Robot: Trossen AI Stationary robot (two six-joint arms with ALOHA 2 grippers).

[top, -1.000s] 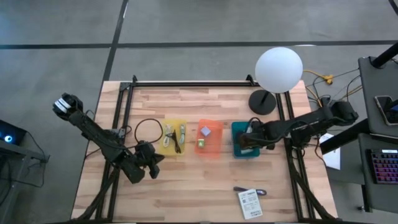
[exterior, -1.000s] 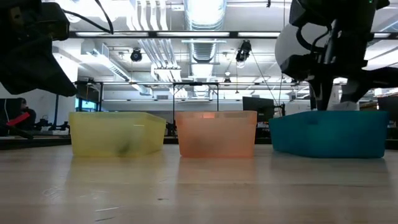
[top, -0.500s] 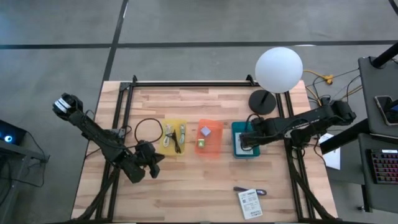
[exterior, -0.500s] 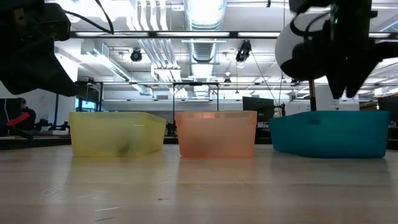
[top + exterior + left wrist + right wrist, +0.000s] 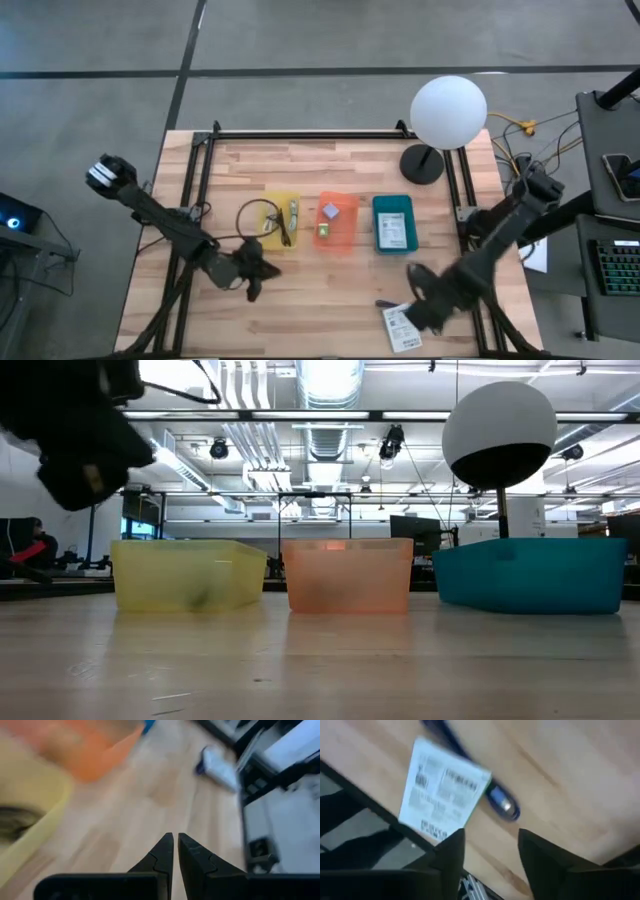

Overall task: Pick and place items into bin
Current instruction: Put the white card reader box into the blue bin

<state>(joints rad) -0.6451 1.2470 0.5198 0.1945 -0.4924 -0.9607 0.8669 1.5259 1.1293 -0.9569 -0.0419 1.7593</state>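
Table: wooden top, three bins in a row mid-table, white globe lamp at 1 o'clock.
Teal bin: now holds a white card; right arm has left it.
Right gripper: swung to 5 o'clock, fingers parted, empty, over the white packet and blue cable.
Left gripper: shut, empty, shifted toward centre at 7 o'clock.
Black cord loop: beside yellow bin.
Meaning: one drop done; packet is probably next.

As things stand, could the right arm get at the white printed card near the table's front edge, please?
Probably yes. The right gripper hangs beside the white printed card, its fingers open, and nothing lies between them. Only the thin blue cable beside the card might get caught.
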